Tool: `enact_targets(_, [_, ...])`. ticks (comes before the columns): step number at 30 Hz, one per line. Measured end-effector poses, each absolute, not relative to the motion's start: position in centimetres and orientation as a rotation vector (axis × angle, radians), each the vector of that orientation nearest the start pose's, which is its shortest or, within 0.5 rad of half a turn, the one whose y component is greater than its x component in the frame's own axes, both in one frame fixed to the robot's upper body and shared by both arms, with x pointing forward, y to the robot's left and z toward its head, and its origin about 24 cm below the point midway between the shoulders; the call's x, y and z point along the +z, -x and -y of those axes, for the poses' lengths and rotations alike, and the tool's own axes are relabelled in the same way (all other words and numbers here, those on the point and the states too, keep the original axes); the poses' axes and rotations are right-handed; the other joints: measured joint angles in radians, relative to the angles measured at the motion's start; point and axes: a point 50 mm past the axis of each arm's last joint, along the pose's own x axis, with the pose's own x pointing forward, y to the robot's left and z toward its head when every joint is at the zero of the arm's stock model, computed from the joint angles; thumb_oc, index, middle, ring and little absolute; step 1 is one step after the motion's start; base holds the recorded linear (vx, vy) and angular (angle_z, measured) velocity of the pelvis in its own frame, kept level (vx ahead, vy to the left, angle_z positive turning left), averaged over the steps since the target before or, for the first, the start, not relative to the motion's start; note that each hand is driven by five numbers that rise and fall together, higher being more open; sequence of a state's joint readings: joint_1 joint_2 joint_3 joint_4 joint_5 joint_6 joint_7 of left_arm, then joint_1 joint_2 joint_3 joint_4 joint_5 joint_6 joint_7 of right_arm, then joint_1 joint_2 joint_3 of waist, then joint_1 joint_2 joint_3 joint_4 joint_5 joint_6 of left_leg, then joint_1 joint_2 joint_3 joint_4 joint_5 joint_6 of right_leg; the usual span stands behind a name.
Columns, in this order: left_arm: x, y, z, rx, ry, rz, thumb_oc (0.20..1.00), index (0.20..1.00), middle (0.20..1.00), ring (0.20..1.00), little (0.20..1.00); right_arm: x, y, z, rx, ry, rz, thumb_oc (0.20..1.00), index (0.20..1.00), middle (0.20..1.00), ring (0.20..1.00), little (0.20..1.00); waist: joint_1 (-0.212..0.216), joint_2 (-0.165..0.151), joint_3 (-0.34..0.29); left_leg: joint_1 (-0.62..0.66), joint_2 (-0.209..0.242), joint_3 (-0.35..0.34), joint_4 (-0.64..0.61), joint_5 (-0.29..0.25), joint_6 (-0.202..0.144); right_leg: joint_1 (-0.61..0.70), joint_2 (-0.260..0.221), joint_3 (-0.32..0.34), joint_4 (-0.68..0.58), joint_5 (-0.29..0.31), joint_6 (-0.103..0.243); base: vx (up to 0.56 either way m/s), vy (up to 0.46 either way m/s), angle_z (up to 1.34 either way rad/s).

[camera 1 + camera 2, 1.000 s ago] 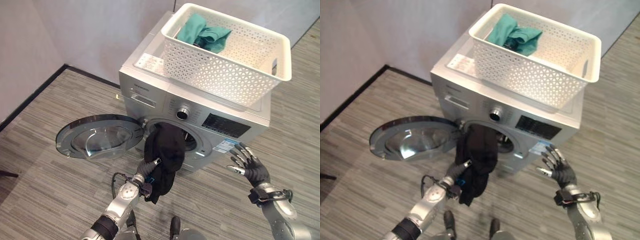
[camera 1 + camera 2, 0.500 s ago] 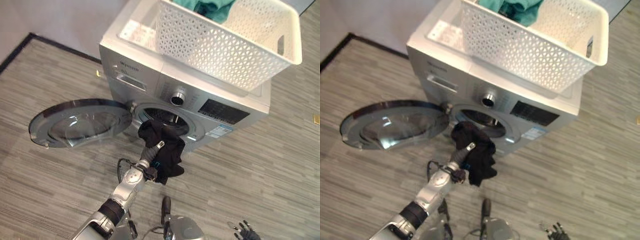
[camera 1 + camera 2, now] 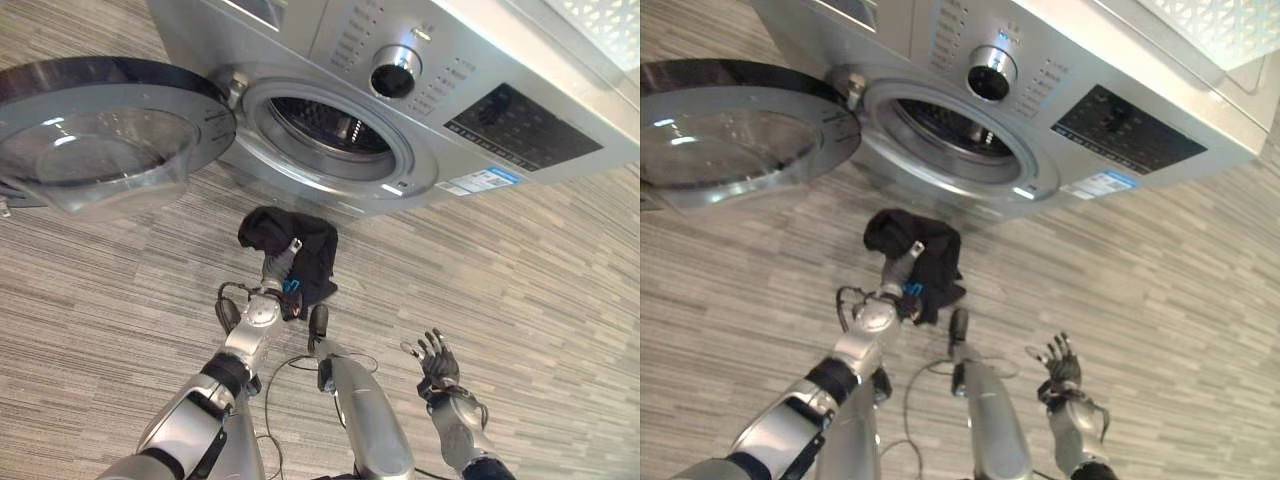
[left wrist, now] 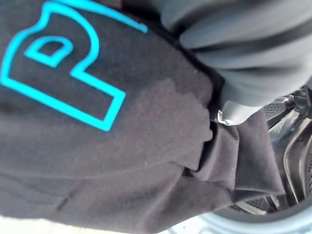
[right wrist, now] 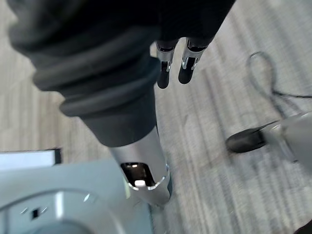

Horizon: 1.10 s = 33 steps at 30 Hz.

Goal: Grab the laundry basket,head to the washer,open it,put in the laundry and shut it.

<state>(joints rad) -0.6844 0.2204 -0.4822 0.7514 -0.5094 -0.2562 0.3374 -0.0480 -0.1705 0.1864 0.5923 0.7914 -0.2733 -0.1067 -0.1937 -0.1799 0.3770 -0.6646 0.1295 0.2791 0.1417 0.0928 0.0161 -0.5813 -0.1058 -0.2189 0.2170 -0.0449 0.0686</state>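
Note:
My left hand [image 3: 279,266] is shut on a black garment [image 3: 312,243] with a cyan print [image 4: 58,73], held low in front of the silver washer [image 3: 300,25]. The garment hangs just below the open drum mouth [image 3: 328,125], apart from its rim. The round glass door [image 3: 100,130] stands swung wide to the left. My right hand [image 3: 438,364] hovers open over the floor at the lower right, holding nothing, with its fingers [image 5: 169,73] straight. A corner of the white lattice basket [image 3: 1210,20] shows on top of the washer.
Grey striped plank floor [image 3: 560,290] spreads in front of and to the right of the washer. The open door takes up the space to the left of the drum mouth. The control knob [image 3: 393,70] and dark panel [image 3: 520,125] sit above the mouth.
The camera has tipped down and closer to the washer. The black garment, earlier draped across the drum mouth, is now below it in my left hand. My right hand has dropped low.

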Motion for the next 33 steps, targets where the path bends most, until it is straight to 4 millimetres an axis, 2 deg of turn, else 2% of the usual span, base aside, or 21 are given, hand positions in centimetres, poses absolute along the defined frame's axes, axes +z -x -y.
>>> enact_targets(2, [10.1, -37.1, -11.0, 0.001, 0.007, 0.131, 0.200, 0.200, 0.200, 0.200, 0.200, -5.7, -23.2, 17.9, -0.247, -0.499, -0.314, 1.000, 1.000, 1.000, 1.000, 1.000, -0.009, 0.000, 0.000, -0.038, 0.003, 0.003, 0.011, 0.002, 0.002, -0.043, 0.000, 0.010, 0.018, 0.000, 0.000, -0.05, -0.040, -0.07])
enact_targets(3, [12.4, -37.9, -11.4, 0.019, -0.005, 0.207, 0.200, 0.200, 0.200, 0.200, 0.200, -5.6, -23.2, 17.6, -0.226, -0.488, -0.314, 1.000, 1.000, 1.000, 1.000, 1.000, -0.022, 0.000, 0.000, -0.074, 0.009, 0.002, 0.034, -0.001, 0.005, -0.078, 0.001, 0.011, 0.036, 0.000, -0.001, -0.02, -0.031, -0.04])
enact_targets(7, [16.5, -38.9, -11.9, 0.047, 0.003, 0.324, 0.200, 0.200, 0.200, 0.200, 0.200, -5.5, -23.2, 17.9, -0.225, -0.468, -0.311, 1.000, 1.000, 1.000, 1.000, 1.000, -0.044, 0.000, 0.000, -0.140, 0.019, -0.004, 0.096, -0.019, 0.012, -0.142, 0.000, 0.015, 0.097, -0.021, -0.006, -0.02, -0.057, -0.01])
enact_targets(9, [18.8, -39.4, -12.2, 0.054, -0.003, 0.385, 0.200, 0.200, 0.200, 0.200, 0.200, -5.3, -23.3, 18.3, -0.227, -0.453, -0.299, 1.000, 1.000, 1.000, 1.000, 1.000, -0.048, -0.003, -0.002, -0.203, 0.038, -0.016, 0.184, -0.054, 0.012, -0.202, -0.002, 0.015, 0.183, -0.056, -0.016, 0.00, -0.027, -0.01])
enact_targets(11, [19.8, -39.6, -12.8, 0.092, 0.002, 0.415, 0.200, 0.200, 0.200, 0.200, 0.200, -5.1, -23.4, 18.5, -0.225, -0.447, -0.288, 1.000, 1.000, 1.000, 1.000, 1.000, -0.055, -0.009, -0.006, -0.250, 0.062, -0.023, 0.265, -0.079, 0.007, -0.255, 0.001, 0.022, 0.268, -0.086, -0.027, 0.00, -0.099, -0.09])
enact_targets(12, [20.4, -40.0, -13.7, 0.120, -0.009, 0.418, 0.200, 0.200, 0.200, 0.200, 0.200, -4.5, -23.9, 18.6, -0.215, -0.445, -0.262, 1.000, 1.000, 1.000, 1.000, 1.000, -0.071, -0.016, -0.013, -0.293, 0.080, -0.031, 0.343, -0.112, 0.007, -0.296, 0.001, 0.024, 0.342, -0.119, -0.034, 0.02, -0.100, -0.11])
enact_targets(14, [22.7, -40.6, -14.3, 0.164, 0.012, 0.450, 0.200, 0.200, 0.200, 0.200, 0.200, -2.6, -24.7, 19.0, -0.180, -0.435, -0.178, 1.000, 1.000, 1.000, 1.000, 1.000, -0.092, -0.021, -0.029, -0.410, 0.106, -0.063, 0.472, -0.153, 0.002, -0.403, 0.003, 0.021, 0.467, -0.170, -0.050, 0.02, -0.081, -0.05])
enact_targets(15, [23.2, -40.7, -14.5, 0.169, 0.010, 0.461, 0.200, 0.200, 0.200, 0.200, 0.200, -2.1, -24.9, 19.0, -0.170, -0.436, -0.158, 1.000, 1.000, 1.000, 1.000, 1.000, -0.095, -0.024, -0.033, -0.430, 0.110, -0.069, 0.491, -0.157, 0.002, -0.424, 0.004, 0.020, 0.484, -0.175, -0.056, 0.03, -0.055, -0.03])
enact_targets(16, [24.6, -40.8, -14.7, 0.175, 0.005, 0.494, 0.200, 0.200, 0.200, 0.200, 0.200, -0.9, -25.2, 19.0, -0.156, -0.442, -0.097, 1.000, 1.000, 1.000, 1.000, 1.000, -0.102, -0.033, -0.041, -0.490, 0.122, -0.082, 0.523, -0.162, 0.005, -0.485, 0.006, 0.017, 0.530, -0.187, -0.067, 0.03, -0.054, -0.04])
enact_targets(17, [24.7, -40.7, -14.9, 0.178, -0.004, 0.495, 0.200, 0.200, 0.200, 0.200, 0.200, -0.7, -25.4, 19.0, -0.155, -0.443, -0.084, 1.000, 1.000, 1.000, 1.000, 1.000, -0.101, -0.039, -0.045, -0.507, 0.126, -0.084, 0.533, -0.161, 0.004, -0.506, 0.005, 0.017, 0.548, -0.191, -0.075, 0.04, -0.037, -0.03])
enact_targets(19, [23.9, -40.9, -15.9, 0.204, -0.034, 0.468, 0.200, 0.200, 0.200, 0.200, 0.200, -0.8, -25.3, 19.0, -0.158, -0.447, -0.086, 1.000, 1.000, 1.000, 1.000, 1.000, -0.095, -0.038, -0.045, -0.514, 0.139, -0.085, 0.551, -0.161, 0.002, -0.514, 0.015, 0.019, 0.564, -0.195, -0.081, 0.03, -0.028, -0.08])
enact_targets(20, [24.0, -41.0, -16.8, 0.229, -0.060, 0.462, 0.200, 0.200, 0.200, 0.200, 0.200, -0.8, -25.3, 19.1, -0.157, -0.444, -0.086, 1.000, 1.000, 1.000, 1.000, 1.000, -0.099, -0.037, -0.046, -0.515, 0.146, -0.087, 0.556, -0.162, -0.008, -0.517, 0.020, 0.021, 0.565, -0.195, -0.081, 0.03, -0.010, -0.11])
enact_targets(23, [25.0, -41.1, -18.0, 0.271, -0.047, 0.466, 0.200, 0.200, 0.200, 0.200, 0.200, -0.9, -25.1, 19.3, -0.168, -0.440, -0.086, 1.000, 1.000, 1.000, 1.000, 1.000, -0.105, -0.037, -0.046, -0.524, 0.155, -0.082, 0.564, -0.166, -0.013, -0.527, 0.023, 0.022, 0.567, -0.193, -0.084, 0.04, -0.047, -0.08])
enact_targets(25, [27.0, -40.9, -18.9, 0.293, -0.057, 0.516, 0.200, 0.200, 0.200, 0.200, 0.200, -0.9, -25.0, 19.4, -0.167, -0.432, -0.086, 1.000, 1.000, 1.000, 1.000, 1.000, -0.119, -0.038, -0.047, -0.532, 0.156, -0.072, 0.560, -0.166, -0.013, -0.540, 0.022, 0.031, 0.565, -0.191, -0.082, 0.02, -0.034, -0.04])
enact_targets(27, [30.2, -40.5, -19.9, 0.320, -0.068, 0.593, 0.200, 0.200, 0.200, 0.200, 0.200, -1.0, -24.5, 19.5, -0.167, -0.429, -0.089, 1.000, 1.000, 1.000, 1.000, 1.000, -0.129, -0.037, -0.061, -0.545, 0.160, -0.059, 0.549, -0.166, -0.013, -0.562, 0.037, 0.049, 0.539, -0.174, -0.077, 0.02, -0.034, -0.18])
enact_targets(29, [31.9, -40.1, -20.9, 0.345, -0.079, 0.634, 0.200, 0.200, 0.200, 0.200, 0.200, -0.6, -24.6, 19.6, -0.162, -0.429, -0.070, 1.000, 1.000, 1.000, 1.000, 1.000, -0.142, -0.033, -0.078, -0.561, 0.172, -0.047, 0.548, -0.167, -0.012, -0.576, 0.045, 0.055, 0.517, -0.157, -0.075, 0.05, -0.084, -0.27])
enact_targets(30, [34.5, -39.6, -21.2, 0.360, 0.000, 0.681, 0.200, 0.200, 0.200, 0.200, 0.200, -0.7, -24.3, 19.8, -0.167, -0.426, -0.072, 1.000, 1.000, 1.000, 1.000, 1.000, -0.155, -0.033, -0.079, -0.562, 0.179, -0.043, 0.539, -0.167, -0.012, -0.577, 0.056, 0.062, 0.495, -0.148, -0.072, 0.05, -0.077, -0.17])
enact_targets(33, [38.6, -38.7, -20.3, 0.331, 0.142, 0.765, 0.200, 0.200, 0.200, 0.200, 0.200, -1.1, -23.9, 20.4, -0.195, -0.410, -0.083, 1.000, 1.000, 1.000, 1.000, 1.000, -0.168, -0.034, -0.079, -0.565, 0.177, -0.028, 0.529, -0.168, -0.011, -0.582, 0.058, 0.072, 0.474, -0.138, -0.066, 0.04, -0.036, -0.09])
